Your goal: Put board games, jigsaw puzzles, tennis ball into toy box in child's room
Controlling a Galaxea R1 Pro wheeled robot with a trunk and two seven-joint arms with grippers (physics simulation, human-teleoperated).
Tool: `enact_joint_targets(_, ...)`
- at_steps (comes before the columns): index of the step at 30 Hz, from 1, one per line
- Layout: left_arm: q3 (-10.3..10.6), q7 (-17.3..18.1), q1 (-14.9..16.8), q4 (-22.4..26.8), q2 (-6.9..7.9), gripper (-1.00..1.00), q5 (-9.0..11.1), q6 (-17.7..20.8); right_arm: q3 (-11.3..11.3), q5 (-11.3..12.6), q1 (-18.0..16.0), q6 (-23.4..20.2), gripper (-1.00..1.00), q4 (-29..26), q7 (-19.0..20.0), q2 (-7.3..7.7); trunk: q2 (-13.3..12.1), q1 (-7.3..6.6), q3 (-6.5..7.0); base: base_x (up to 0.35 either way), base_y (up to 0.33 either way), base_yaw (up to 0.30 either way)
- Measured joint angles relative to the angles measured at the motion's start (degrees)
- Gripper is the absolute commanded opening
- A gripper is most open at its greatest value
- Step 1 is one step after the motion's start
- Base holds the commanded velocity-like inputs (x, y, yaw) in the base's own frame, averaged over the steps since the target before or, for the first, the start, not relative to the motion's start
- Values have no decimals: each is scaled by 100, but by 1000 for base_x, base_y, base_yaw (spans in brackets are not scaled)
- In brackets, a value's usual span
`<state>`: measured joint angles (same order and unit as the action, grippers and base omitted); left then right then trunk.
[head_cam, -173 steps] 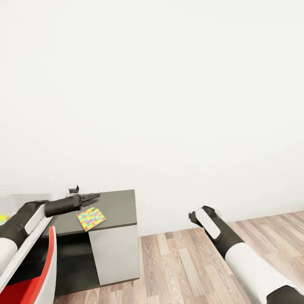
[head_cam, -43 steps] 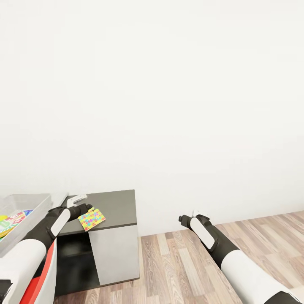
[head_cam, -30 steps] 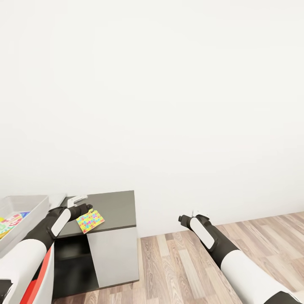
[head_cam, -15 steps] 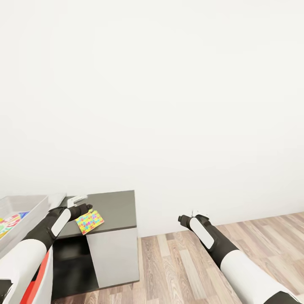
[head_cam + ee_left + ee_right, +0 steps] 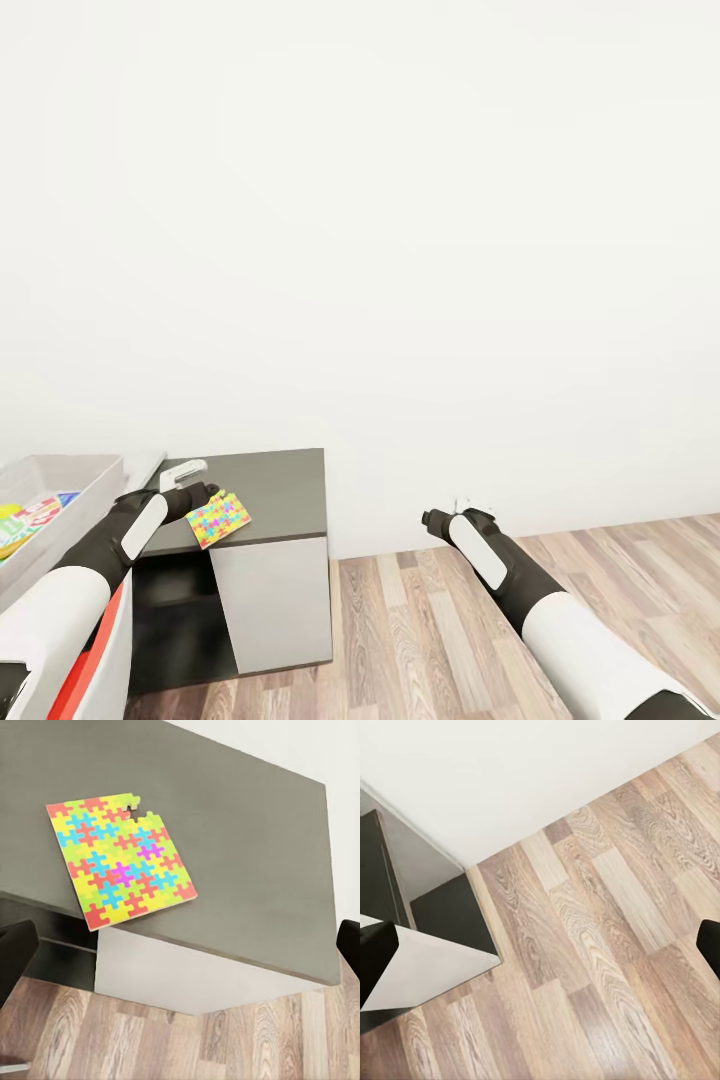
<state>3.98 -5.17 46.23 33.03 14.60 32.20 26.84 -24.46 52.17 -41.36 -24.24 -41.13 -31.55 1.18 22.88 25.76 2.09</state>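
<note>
White wall (image 5: pixel 400 200) and wood-plank floor (image 5: pixel 450 630) are being shown behind both arms in the head view. At the left wrist camera, the left gripper (image 5: pixel 180 937) is being seen with its dark fingers (image 5: pixel 13 956) spread wide apart at the picture's two edges, nothing being held between them. Between those fingers a jigsaw puzzle (image 5: pixel 120 859) is being seen lying flat on the dark grey table (image 5: pixel 247 855), one corner jutting over the table's front edge, with a small notch missing along one side. From the head camera the same puzzle (image 5: pixel 217 519) is being shown near the table's front edge, just beyond the left gripper (image 5: pixel 200 492). Further left, the toy box (image 5: pixel 70 478) is being shown on the same dark grey table, with colourful flat items inside it at the picture's edge. At the right wrist camera, the right gripper (image 5: pixel 540 952) is likewise being seen with fingers (image 5: pixel 376 960) held wide apart over bare floor, well apart from the table.
</note>
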Motion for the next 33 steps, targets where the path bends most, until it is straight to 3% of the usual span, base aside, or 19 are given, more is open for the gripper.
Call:
enact_joint_targets(22, -1, 0, 0, 0, -35, 100, -20, 0, -18, -2, 0, 0, 100, 0, 0, -21, 0, 0, 0, 85, -89, 188)
enact_joint_targets(28, 0, 0, 0, 0, -42, 100, -33, 3, -302, 0, 0, 0, 100, 0, 7, -9, 1, -2, 0, 126, -5, 14)
enact_joint_targets(33, 0, 0, 0, 0, -43, 100, -35, 2, -385, 0, 1, 0, 100, 0, 9, -3, 0, -1, 0, 127, 0, 2)
